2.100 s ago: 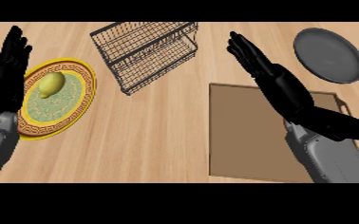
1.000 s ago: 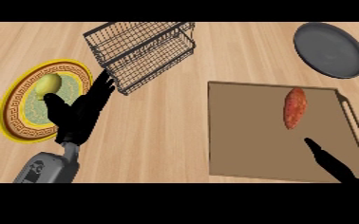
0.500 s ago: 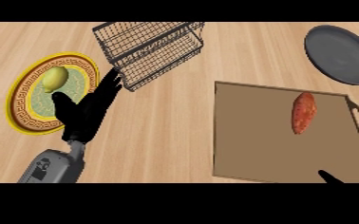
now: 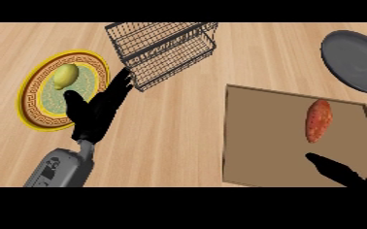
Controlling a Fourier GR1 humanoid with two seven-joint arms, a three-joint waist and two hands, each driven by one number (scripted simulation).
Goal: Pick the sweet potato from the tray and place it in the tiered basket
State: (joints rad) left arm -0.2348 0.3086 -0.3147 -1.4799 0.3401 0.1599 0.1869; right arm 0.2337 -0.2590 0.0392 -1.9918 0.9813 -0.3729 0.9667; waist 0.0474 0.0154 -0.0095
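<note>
An orange-red sweet potato (image 4: pixel 318 120) lies on the brown tray (image 4: pixel 265 140) at the right. The black wire tiered basket (image 4: pixel 161 48) stands at the top middle of the counter. My left hand (image 4: pixel 100 109) hovers open at the left, fingers straight and pointing up toward the basket's lower left corner, partly over the plate's edge. Only straight fingers of my right hand (image 4: pixel 335 170) show at the lower right, over the tray a little below the sweet potato and apart from it.
A yellow-rimmed patterned plate (image 4: pixel 36 97) at the left holds a yellow lemon (image 4: pixel 64 75). A dark grey round pan (image 4: pixel 347 58) sits at the upper right edge. Bare wooden counter lies between the basket and the tray.
My right hand dropped from over the tray to the lower right corner, uncovering the sweet potato, and now reaches back up. My left hand came in from the left edge toward the basket.
</note>
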